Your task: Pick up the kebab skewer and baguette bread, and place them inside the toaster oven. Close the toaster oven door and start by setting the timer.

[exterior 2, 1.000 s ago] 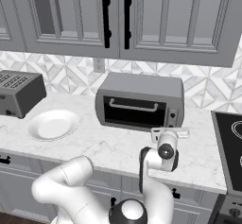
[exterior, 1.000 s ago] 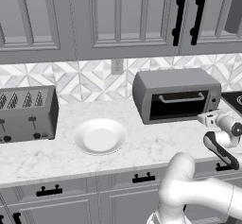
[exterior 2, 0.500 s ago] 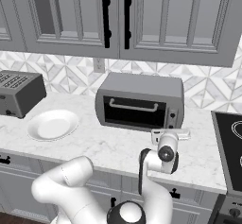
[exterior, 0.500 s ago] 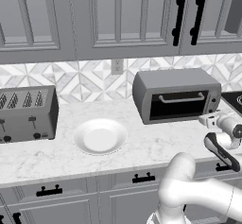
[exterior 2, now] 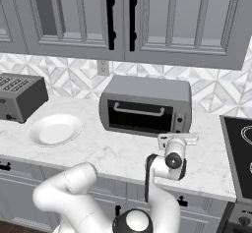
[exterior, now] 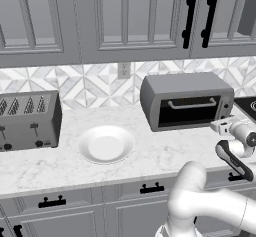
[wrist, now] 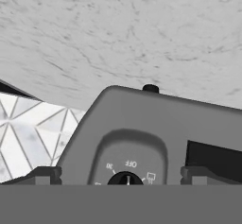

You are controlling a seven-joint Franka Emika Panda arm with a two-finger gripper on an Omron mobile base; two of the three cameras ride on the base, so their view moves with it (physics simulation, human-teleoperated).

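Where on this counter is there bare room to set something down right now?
Bare marble lies between the slot toaster and the white plate, and between the plate and the toaster oven. The front strip along the counter edge is also bare. It is crowded before the oven's right control strip, where the gripper hangs.

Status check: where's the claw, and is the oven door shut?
Claw open, straddling the timer dial on the toaster oven. Toaster oven door shut. Nothing between claw and dial.

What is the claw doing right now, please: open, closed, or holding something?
Claw: open, holding nothing, its tips either side of the toaster oven timer dial.
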